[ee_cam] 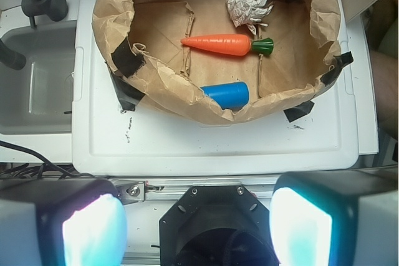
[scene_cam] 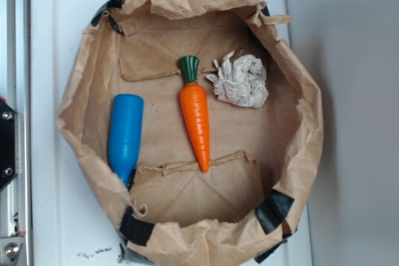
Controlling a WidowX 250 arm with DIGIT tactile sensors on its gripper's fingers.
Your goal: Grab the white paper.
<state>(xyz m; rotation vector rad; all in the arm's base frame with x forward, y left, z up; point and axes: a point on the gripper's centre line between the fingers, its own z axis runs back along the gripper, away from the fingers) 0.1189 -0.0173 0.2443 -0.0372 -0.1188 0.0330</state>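
The white paper (scene_cam: pixel 240 81) is a crumpled off-white wad lying inside the brown paper bag (scene_cam: pixel 299 154), at its upper right, just right of the orange carrot (scene_cam: pixel 196 116). In the wrist view the white paper (ee_cam: pixel 247 4) sits at the bag's far side, beyond the carrot (ee_cam: pixel 225 43). My gripper (ee_cam: pixel 198 228) is open, its two pale pads wide apart at the bottom of the wrist view, far back from the bag (ee_cam: pixel 156 82) and holding nothing. The gripper does not show in the exterior view.
A blue cylinder (scene_cam: pixel 125 134) lies inside the bag at its left, also visible as the blue cylinder (ee_cam: pixel 226 94) near the bag's front wall. The bag rests on a white tray (scene_cam: pixel 56 42). A sink with a dark faucet (ee_cam: pixel 37 1) sits left of the tray.
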